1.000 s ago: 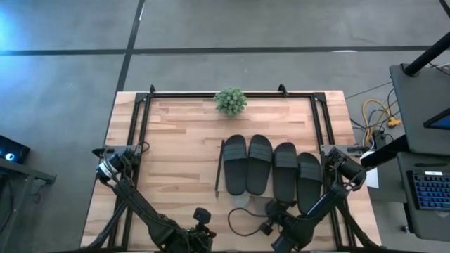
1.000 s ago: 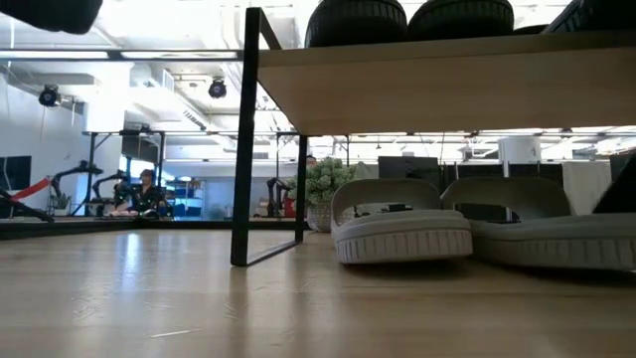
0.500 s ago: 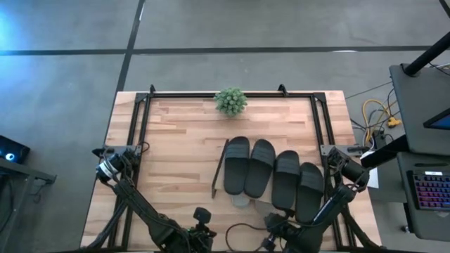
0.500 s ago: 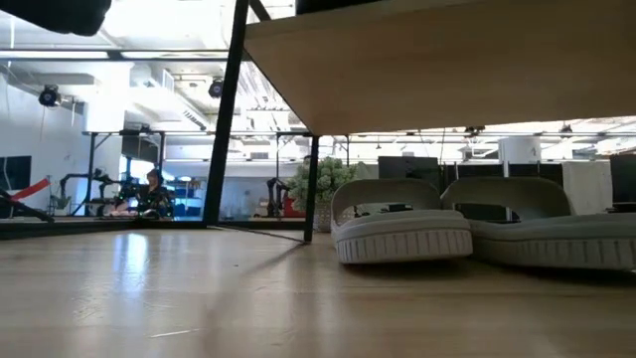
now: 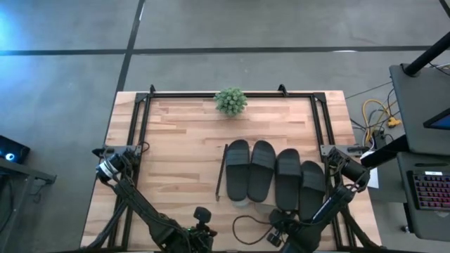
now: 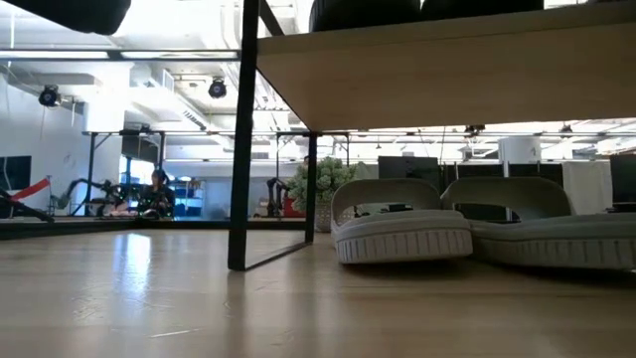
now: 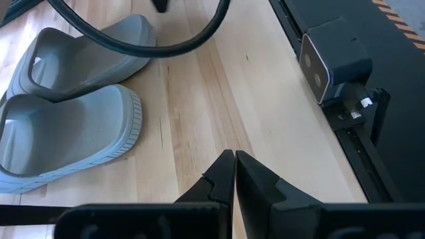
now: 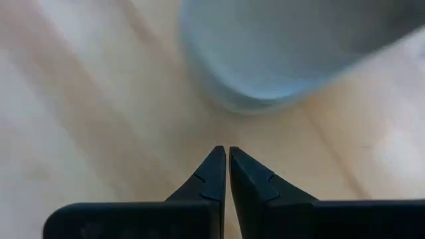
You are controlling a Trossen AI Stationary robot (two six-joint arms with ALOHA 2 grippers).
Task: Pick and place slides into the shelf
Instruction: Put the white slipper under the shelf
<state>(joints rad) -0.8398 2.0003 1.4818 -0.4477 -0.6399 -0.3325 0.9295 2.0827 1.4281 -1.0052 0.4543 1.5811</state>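
Note:
The shelf (image 5: pixel 219 172) stands right of the table's middle, and its wood board (image 6: pixel 447 80) fills the top of the low view. Four black slides (image 5: pixel 261 169) lie side by side on it. Two light grey slides (image 6: pixel 402 231) (image 7: pixel 66 99) rest on their soles on the table under the board; one toe (image 5: pixel 241 202) shows past the board's near edge. My left gripper (image 7: pixel 234 157) is shut at the near edge, left of the grey slides. My right gripper (image 8: pixel 222 153) is shut over bare table, with a blurred grey slide toe (image 8: pixel 299 53) just ahead.
A small green plant (image 5: pixel 230 100) stands at the table's far edge. The black tube frame (image 5: pixel 144 112) runs along the table's sides. A black cable (image 7: pixel 153 40) loops over bare table nearer than the grey slides. A camera unit (image 7: pixel 325 63) sits on the frame. Bare wood lies left of the shelf.
The shelf with its black slides was tipped and skewed half a second ago, its near left leg off the table. It stands level again, slightly nearer and farther right than at first. My right gripper has drawn back toward the near edge.

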